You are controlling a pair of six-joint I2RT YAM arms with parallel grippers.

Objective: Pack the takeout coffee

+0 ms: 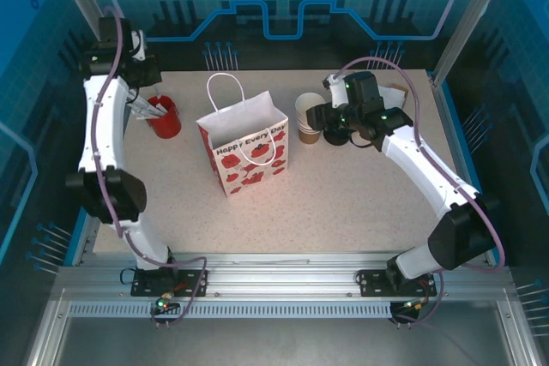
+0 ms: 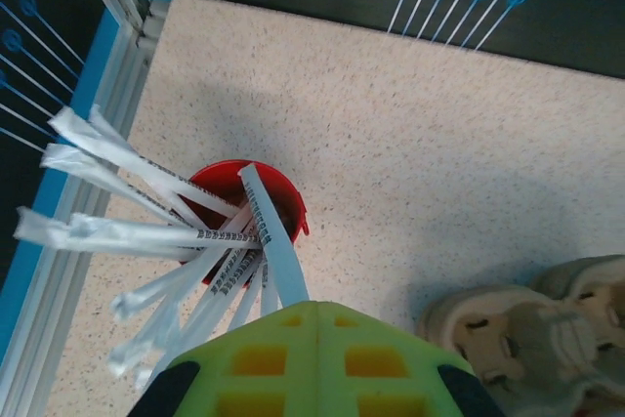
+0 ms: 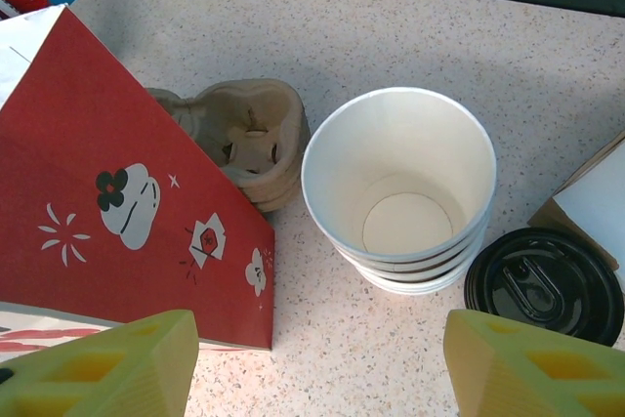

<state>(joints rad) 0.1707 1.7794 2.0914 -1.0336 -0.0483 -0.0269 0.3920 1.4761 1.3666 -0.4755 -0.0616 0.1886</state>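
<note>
**Takeout coffee:** its place cannot be told from these views, so its position relative to either set of jaws cannot be stated.

**Black lid**: appears to rest flat on the counter, just right of the stack of white cups and lower than the stack's rim.

**Right jaws:** apart, gripping nothing. They are held above the counter on the near side of the stack. The stack lies ahead between the two yellow fingertips, and the lid is just ahead of the right-hand one.

**Pulp cup carrier**: just left of the stack, partly hidden behind the paper gift bag, which stands upright left of the stack.

**Box corner**: right of the stack, beyond the lid.

**Red cup**: well left of the stack, past the bag, holding wrapped straws.

**Left jaws:** together, above the red cup. The near end of one wrapped straw runs into the seam between them, seemingly pinched.
</note>
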